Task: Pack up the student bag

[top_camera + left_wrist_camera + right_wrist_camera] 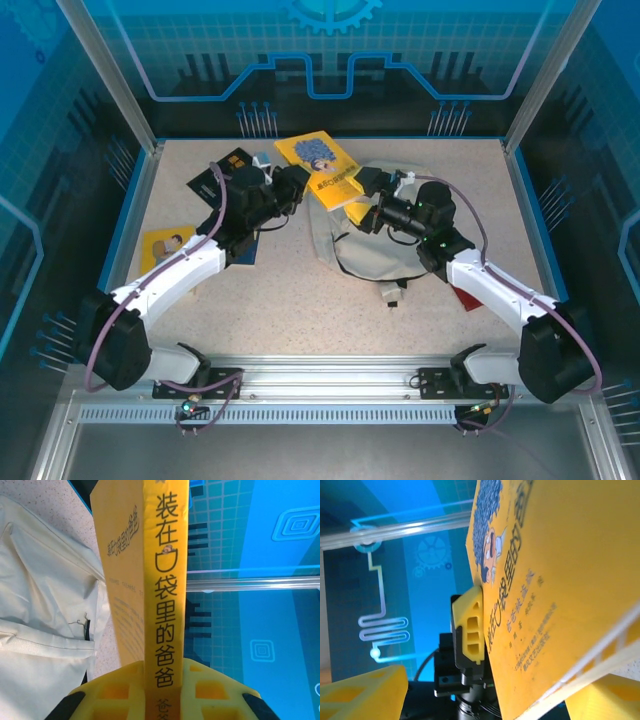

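Nearest the arm bases, well apart from the left gripper [298,185] on its near-left side, a small orange-yellow picture book [165,245] lies flat on the table [300,310]. A red-covered item [466,297] pokes out from under the right forearm, behind the right gripper [366,200]. Neither is packed. The student bag [368,258] lies slumped on the table just below the right gripper and on its near side. In the left wrist view it sits just to the left of what the left gripper holds. I cannot tell whether its mouth is open, and nothing shows inside it. Between the two grippers is a yellow paperback [322,168], lifted off the table. The left gripper is clamped on it at the spine, while the right gripper's jaws stand apart, straddling the book's lower corner without a pinch that I can see. Beyond the left gripper, to its far left, a black book [222,170] rests flat. By my judgement the packing is at an early stage: one book is in the air beside the bag but not yet in it, and at least three more items wait on the table.
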